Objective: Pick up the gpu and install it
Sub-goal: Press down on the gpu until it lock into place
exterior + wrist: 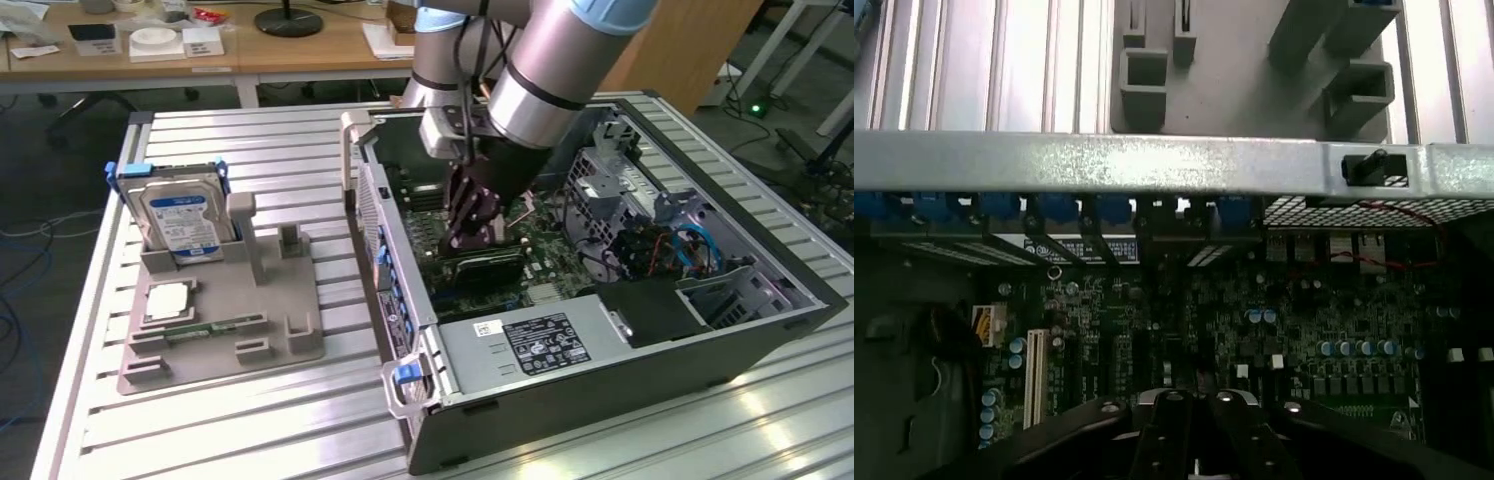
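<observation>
- Even overhead room light fills the exterior view, bright on the ribbed metal table [240,420].
- Soft glare streaks the table slats at the near right.
- The open computer case [587,300] is somewhat dimmer inside.
- In the wrist view the case's metal rim [1154,162] gleams pale, slightly washed out.
- The motherboard [1254,330] below it is dim and a little soft.
</observation>
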Controlling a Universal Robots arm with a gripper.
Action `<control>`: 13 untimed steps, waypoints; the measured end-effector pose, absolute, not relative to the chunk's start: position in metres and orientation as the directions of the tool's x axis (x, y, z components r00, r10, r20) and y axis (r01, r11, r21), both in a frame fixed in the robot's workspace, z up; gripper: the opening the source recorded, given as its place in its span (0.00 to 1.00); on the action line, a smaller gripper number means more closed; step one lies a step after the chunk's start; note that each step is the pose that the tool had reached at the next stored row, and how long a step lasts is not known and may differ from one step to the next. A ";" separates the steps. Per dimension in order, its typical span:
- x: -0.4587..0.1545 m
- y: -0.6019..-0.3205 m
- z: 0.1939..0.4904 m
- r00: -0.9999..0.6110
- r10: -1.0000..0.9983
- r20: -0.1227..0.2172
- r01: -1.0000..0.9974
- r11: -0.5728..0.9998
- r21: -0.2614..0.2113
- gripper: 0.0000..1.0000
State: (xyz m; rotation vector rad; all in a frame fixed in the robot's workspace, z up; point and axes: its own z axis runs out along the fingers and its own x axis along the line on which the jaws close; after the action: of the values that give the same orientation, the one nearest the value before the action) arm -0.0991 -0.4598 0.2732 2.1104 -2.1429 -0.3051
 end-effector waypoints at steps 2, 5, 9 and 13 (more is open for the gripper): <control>-0.099 -0.460 0.273 -0.019 -0.998 -0.057 -0.981 0.007 0.193 0.11; -0.102 -0.459 0.273 -0.016 -0.998 -0.058 -0.987 0.006 0.160 0.11; -0.113 -0.458 0.271 -0.015 -0.998 -0.057 -0.990 0.006 0.143 0.11; -0.117 -0.457 0.269 -0.014 -0.999 -0.049 -0.991 0.007 0.131 0.11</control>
State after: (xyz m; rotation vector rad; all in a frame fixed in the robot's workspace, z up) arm -0.1174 -0.4571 0.2691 2.1652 -2.1879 -0.1971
